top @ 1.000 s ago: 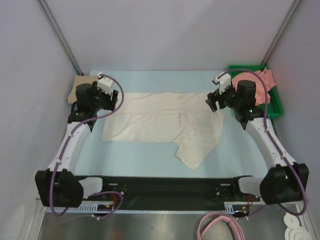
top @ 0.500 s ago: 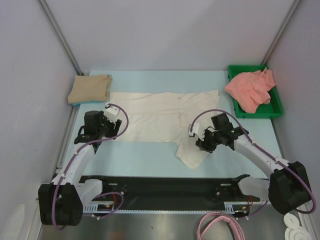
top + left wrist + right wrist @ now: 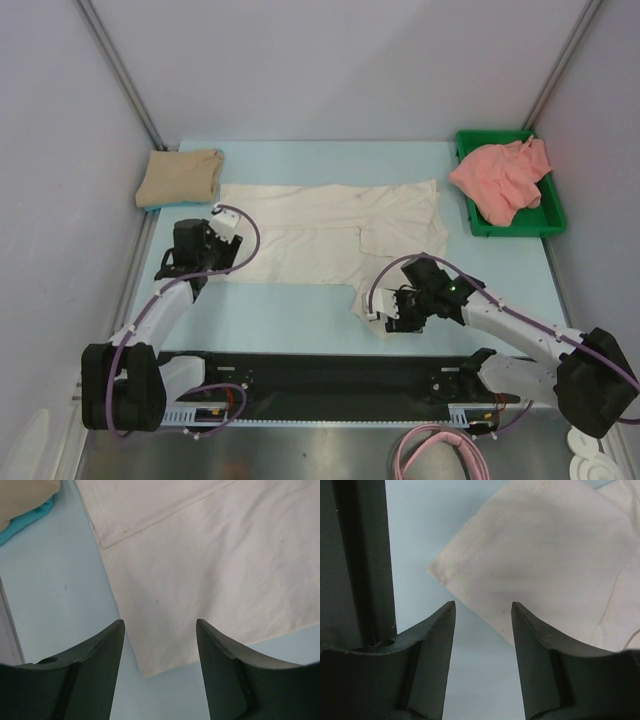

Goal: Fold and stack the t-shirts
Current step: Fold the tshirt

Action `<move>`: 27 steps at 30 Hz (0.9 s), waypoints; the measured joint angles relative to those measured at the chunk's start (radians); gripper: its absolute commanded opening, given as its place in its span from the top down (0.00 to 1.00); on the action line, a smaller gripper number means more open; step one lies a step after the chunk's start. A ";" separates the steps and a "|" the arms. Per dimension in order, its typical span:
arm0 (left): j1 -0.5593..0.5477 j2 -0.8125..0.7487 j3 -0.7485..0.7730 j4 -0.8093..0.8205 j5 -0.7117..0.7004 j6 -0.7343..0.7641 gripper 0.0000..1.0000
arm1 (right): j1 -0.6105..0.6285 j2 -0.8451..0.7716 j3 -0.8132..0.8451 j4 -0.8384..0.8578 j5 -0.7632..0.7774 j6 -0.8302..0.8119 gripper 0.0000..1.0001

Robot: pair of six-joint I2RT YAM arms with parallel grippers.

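The t-shirts lie in three places on the pale blue table (image 3: 290, 312): the cream-white t-shirt (image 3: 330, 235) is spread flat across the middle, the tan-beige t-shirt (image 3: 180, 177) sits folded at the far left corner, and the salmon-pink t-shirt (image 3: 500, 178) is heaped in the green tray (image 3: 549, 226) at the far right, spilling over its left rim. Only the top view shows all three at once, and it places the left gripper (image 3: 213, 265) at the cream shirt's near left corner and the right gripper (image 3: 391, 321) at the sleeve that sticks out toward the arms. The wrist views show the jaws. On the left wrist the dark fingers (image 3: 92, 670) are spread apart, with the shirt's hemmed corner lying between them and an edge of the tan shirt at the upper left. On the right wrist the fingers (image 3: 540, 650) also stand parted and hold nothing, with the sleeve's hemmed corner just beyond them. Whether the right pair touches the cloth cannot be told. A black rail (image 3: 365, 555) runs down the left of that view, beside the right gripper.
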 measured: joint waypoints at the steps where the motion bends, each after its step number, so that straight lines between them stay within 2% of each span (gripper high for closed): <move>1: 0.000 0.008 0.000 0.005 -0.004 0.001 0.35 | 0.004 0.001 -0.002 0.000 0.000 -0.004 0.46; 22: 0.012 0.039 -0.013 0.031 -0.029 0.006 0.35 | 0.169 0.195 0.021 0.013 0.019 -0.013 0.52; 24: 0.012 0.040 -0.013 0.031 -0.029 0.006 0.35 | 0.179 0.196 0.022 0.017 0.021 -0.009 0.57; 27: 0.014 0.040 -0.013 0.031 -0.028 0.006 0.35 | 0.187 0.197 0.022 0.020 0.026 -0.008 0.79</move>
